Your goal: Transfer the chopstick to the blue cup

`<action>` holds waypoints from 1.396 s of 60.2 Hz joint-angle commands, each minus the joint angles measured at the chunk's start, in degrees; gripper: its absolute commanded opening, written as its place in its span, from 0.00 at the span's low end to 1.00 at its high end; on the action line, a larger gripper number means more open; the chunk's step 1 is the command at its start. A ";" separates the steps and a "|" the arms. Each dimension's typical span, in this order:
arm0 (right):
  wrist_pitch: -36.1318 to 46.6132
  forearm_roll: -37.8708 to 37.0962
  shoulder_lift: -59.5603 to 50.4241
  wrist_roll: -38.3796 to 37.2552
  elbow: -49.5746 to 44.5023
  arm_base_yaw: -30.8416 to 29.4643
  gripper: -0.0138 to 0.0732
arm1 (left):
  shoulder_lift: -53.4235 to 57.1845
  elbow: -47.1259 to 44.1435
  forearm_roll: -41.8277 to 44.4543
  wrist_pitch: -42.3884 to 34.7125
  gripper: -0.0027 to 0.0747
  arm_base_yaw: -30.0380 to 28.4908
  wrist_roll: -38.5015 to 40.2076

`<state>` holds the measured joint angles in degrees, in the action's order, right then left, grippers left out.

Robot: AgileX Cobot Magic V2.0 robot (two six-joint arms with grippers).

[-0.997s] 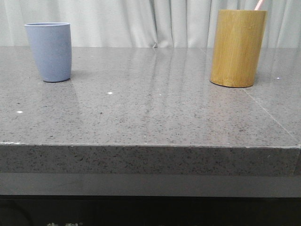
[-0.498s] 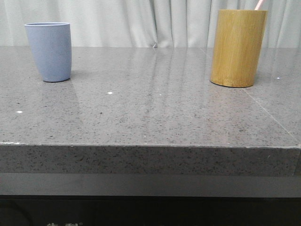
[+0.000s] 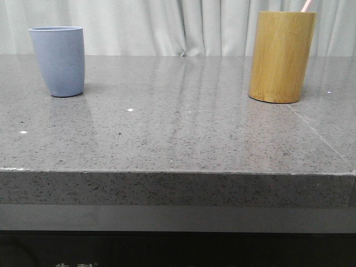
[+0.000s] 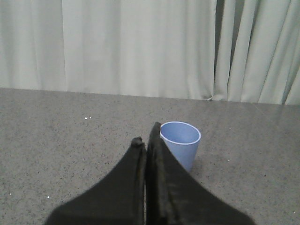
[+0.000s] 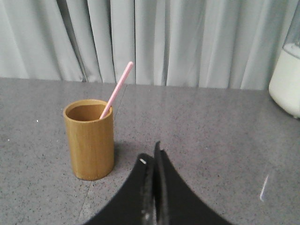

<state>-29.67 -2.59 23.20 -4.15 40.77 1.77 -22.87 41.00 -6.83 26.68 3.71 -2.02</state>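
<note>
The blue cup [image 3: 58,61] stands upright at the far left of the grey stone table; it also shows in the left wrist view [image 4: 181,143], empty. A pale pink chopstick [image 3: 306,5] pokes out of the yellow-brown bamboo cylinder [image 3: 281,57] at the far right; in the right wrist view the chopstick [image 5: 117,89] leans in the cylinder [image 5: 89,139]. My left gripper [image 4: 146,135] is shut and empty, just short of the blue cup. My right gripper [image 5: 151,152] is shut and empty, short of the cylinder and to its side. Neither gripper shows in the front view.
The grey stone table [image 3: 178,133] has its front edge close to the camera. A white curtain [image 3: 167,25] hangs behind it. A white container [image 5: 287,79] stands on the table beyond my right gripper, away from the cylinder.
</note>
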 commanded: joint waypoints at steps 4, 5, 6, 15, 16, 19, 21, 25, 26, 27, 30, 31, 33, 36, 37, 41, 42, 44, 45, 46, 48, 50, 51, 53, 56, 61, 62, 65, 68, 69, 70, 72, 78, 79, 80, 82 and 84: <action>2.34 -0.97 5.48 0.36 2.43 -0.36 0.08 | -5.20 2.36 -0.53 -2.63 0.01 -0.16 0.28; 2.00 -0.97 6.10 0.36 2.43 -0.36 0.08 | -5.77 2.36 -0.53 -2.45 0.01 -0.16 0.28; 1.77 -0.97 6.48 0.36 2.43 -0.36 0.08 | -6.13 2.36 -0.53 -2.23 0.01 -0.16 0.28; -0.80 -0.91 9.75 0.36 2.43 -0.36 0.08 | -10.21 2.36 -0.79 -2.19 0.01 -0.16 0.28; -1.00 -0.91 9.92 0.36 2.43 -0.36 0.08 | -10.54 2.36 -0.79 -2.19 0.01 -0.16 0.28; -1.50 -0.91 10.59 0.36 2.43 -0.36 0.08 | -11.69 2.36 -0.79 -1.94 0.01 -0.16 0.28; -1.76 -0.91 10.97 0.36 2.43 -0.36 0.08 | -12.50 2.36 -0.79 -1.94 0.01 -0.16 0.28; -2.33 -0.91 11.48 0.36 2.43 -0.36 0.08 | -13.85 2.36 -0.79 -1.94 0.01 -0.16 0.28; -2.47 -0.91 11.51 0.36 2.43 -0.36 0.08 | -14.14 2.36 -0.79 -1.80 0.01 -0.16 0.28; -2.71 -0.91 11.57 0.36 2.43 -0.36 0.08 | -14.57 2.36 -0.79 -1.82 0.01 -0.16 0.28; -3.09 -0.91 11.57 0.36 2.43 -0.36 0.08 | -15.42 2.36 -0.79 -1.82 0.01 -0.16 0.18; -3.15 -0.96 11.57 0.36 2.43 -0.36 0.09 | -15.66 2.36 -0.79 -1.82 0.01 -0.16 0.18; -3.32 -0.96 11.57 0.41 2.43 -0.36 0.11 | -16.17 2.36 -0.79 -1.82 0.03 -0.16 0.18; -3.37 -0.96 11.57 0.41 2.43 -0.36 0.18 | -16.69 2.36 -0.68 -1.92 0.08 -0.16 -0.04; -3.44 -0.96 11.57 0.41 2.43 -0.36 0.22 | -16.87 2.36 -0.68 -1.92 0.12 -0.16 -0.04; -3.55 -0.96 11.57 0.41 2.43 -0.36 0.37 | -17.38 2.36 -0.68 -2.05 0.27 -0.16 -0.04; -3.55 -0.96 11.57 0.41 2.43 -0.36 0.42 | -17.48 2.36 -0.68 -2.20 0.34 -0.16 -0.04; -3.55 -0.96 11.57 0.41 2.43 -0.36 0.49 | -17.48 2.36 -0.68 -2.20 0.42 -0.16 -0.04; -3.55 -0.96 11.57 0.41 2.43 -0.36 0.54 | -17.61 2.36 -0.68 -2.32 0.49 -0.16 -0.04; -3.55 -0.96 11.57 0.41 2.43 -0.36 0.57 | -17.71 2.36 -0.56 -2.32 0.53 -0.16 -0.04; -3.49 -0.96 11.57 0.41 2.43 -0.36 0.64 | -17.84 2.36 -0.57 -2.32 0.62 -0.16 -0.04; -3.49 -0.96 11.57 0.41 2.43 -0.36 0.69 | -17.98 2.36 -0.57 -2.32 0.67 -0.16 -0.04; -3.49 -0.96 11.57 0.41 2.43 -0.36 0.70 | -18.09 2.36 -0.57 -2.32 0.70 -0.16 -0.04; -3.49 -0.96 11.57 0.41 2.43 -0.36 0.71 | -18.27 2.36 -0.57 -2.32 0.72 -0.16 -0.04; -3.49 -0.96 11.57 0.41 2.43 -0.36 0.71 | -18.84 2.61 -0.57 -2.18 0.71 -0.16 -0.04; -3.49 -0.91 11.57 0.41 2.43 -0.36 0.71 | -20.47 4.37 -0.57 -0.99 0.69 0.18 -0.04; -3.49 -0.91 11.57 0.41 2.43 -0.36 0.71 | -20.83 4.80 -0.57 -0.75 0.69 0.45 -0.04; -3.49 -0.91 11.57 0.41 2.43 -0.36 0.71 | -22.23 6.39 -0.57 0.09 0.67 1.17 -0.54; -3.49 -0.91 11.57 0.41 2.43 -0.36 0.71 | -23.81 8.50 -0.57 1.77 0.65 2.09 -1.75; -3.49 -0.85 11.57 0.41 2.43 -0.36 0.71 | -24.36 9.15 -0.57 2.21 0.64 2.38 -1.98; -3.54 -0.86 11.57 0.41 2.43 -0.36 0.71 | -25.29 10.14 -0.57 2.81 0.64 2.83 -2.02; -3.54 -0.86 11.57 0.41 2.43 -0.36 0.71 | -26.55 11.87 -0.57 3.50 0.62 3.46 -2.45; -3.54 -0.86 11.57 0.41 2.43 -0.36 0.71 | -31.95 17.11 -0.49 6.00 0.59 5.31 -3.12; -3.54 -0.86 11.57 0.41 2.43 -0.36 0.71 | -33.10 18.27 -0.34 6.74 0.59 5.79 -3.12; -3.59 -0.86 11.57 0.41 2.43 -0.36 0.71 | -33.88 19.48 -0.25 7.16 0.59 5.93 -3.12; -3.70 -0.86 11.57 0.41 2.43 -0.36 0.71 | -35.88 21.14 -0.09 8.06 0.58 6.05 -3.12; -3.86 -0.86 11.57 0.41 2.43 -0.36 0.71 | -37.90 23.32 0.01 9.44 0.58 6.28 -3.12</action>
<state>-36.90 -2.71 34.41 -4.15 41.27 1.77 -57.39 58.52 -6.83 37.04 9.18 -4.95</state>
